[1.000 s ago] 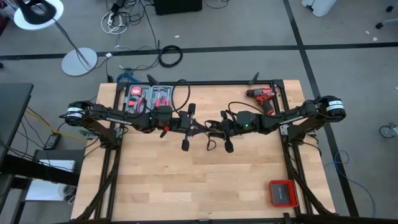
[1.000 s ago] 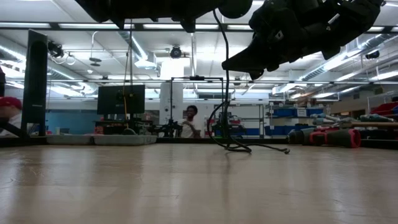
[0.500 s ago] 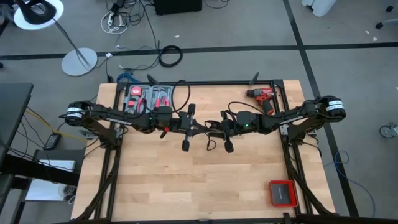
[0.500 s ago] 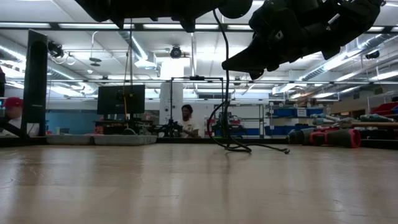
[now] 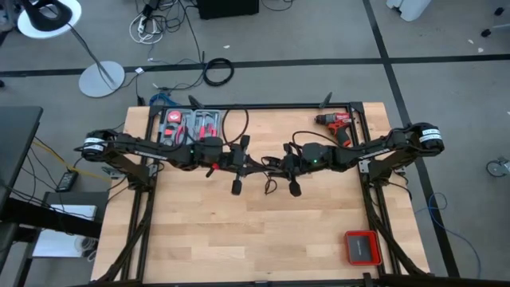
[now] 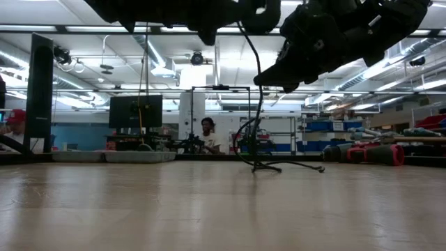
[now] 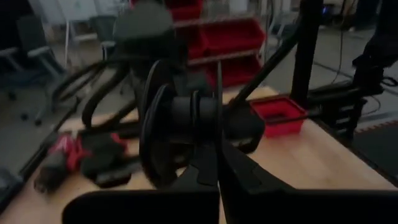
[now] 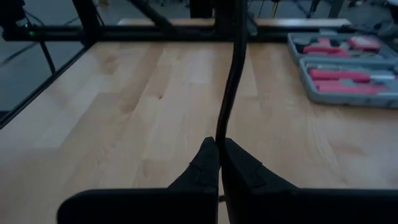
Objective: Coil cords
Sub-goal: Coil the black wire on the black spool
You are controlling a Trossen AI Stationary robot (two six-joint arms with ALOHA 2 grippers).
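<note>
Clearly the cord is thin, light and limp: it runs up from the pinched tips of the right claw and, in the low view, hangs from the arms in a slack loop down to the desk, its end trailing right. Both claws sit raised mid-desk, tips facing each other. The left claw is clamped shut, a strand of the cord running up from its closed tips. Such a cable should bend with little force yet spring out of loops, so I judge the best hold is a firm pinch on the strand itself, close to each fresh loop, keeping light tension.
</note>
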